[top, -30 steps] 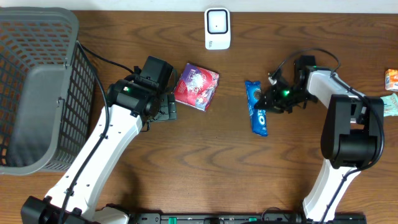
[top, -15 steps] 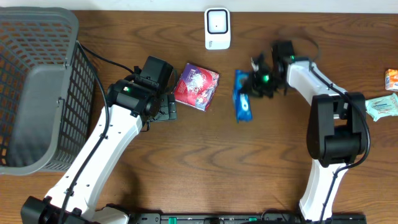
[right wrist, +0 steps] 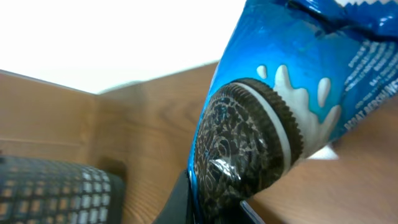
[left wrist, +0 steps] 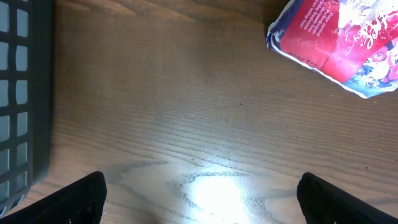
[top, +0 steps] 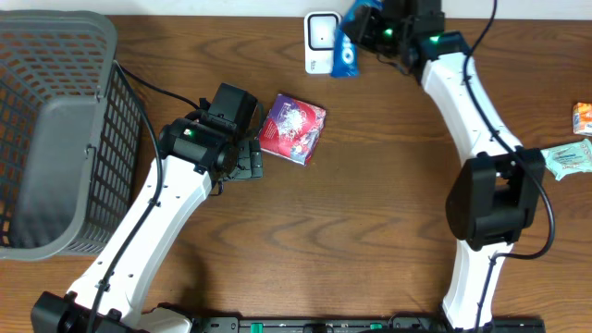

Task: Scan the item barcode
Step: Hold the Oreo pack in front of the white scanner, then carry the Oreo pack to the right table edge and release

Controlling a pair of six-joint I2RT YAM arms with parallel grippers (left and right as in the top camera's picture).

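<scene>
On the brown wooden table (top: pixel 370 203), the left gripper (top: pixel 248 161) hangs well above bare wood with its jaws spread wide and nothing between them. In its wrist view the two dark fingertips (left wrist: pixel 78 196) sit at the bottom corners of the frame. A red, white-edged soft plastic snack pack (top: pixel 293 128) lies flat just ahead of that gripper and slightly to its right, not touching it. A grey plastic mesh basket (top: pixel 118 120) stands off to the gripper's left. Farther out, the right arm stretches to the far edge of the table, where the right gripper (top: pixel 367 30) is clamped on a blue plastic sandwich-cookie packet (top: pixel 348 55). The packet hangs below and to the left of the gripper, lifted off the wood. Its lower end overlaps the right edge of a white rectangular barcode scanner (top: pixel 319 37) standing immediately to the gripper's left. The right wrist camera is filled by the printed cookie on the wrapper, and it cannot be told which face meets the scanner. Well to that gripper's right and nearer the robot, a small orange carton (top: pixel 583 117) and a pale green wrapper (top: pixel 566 159) lie at the table's edge.
</scene>
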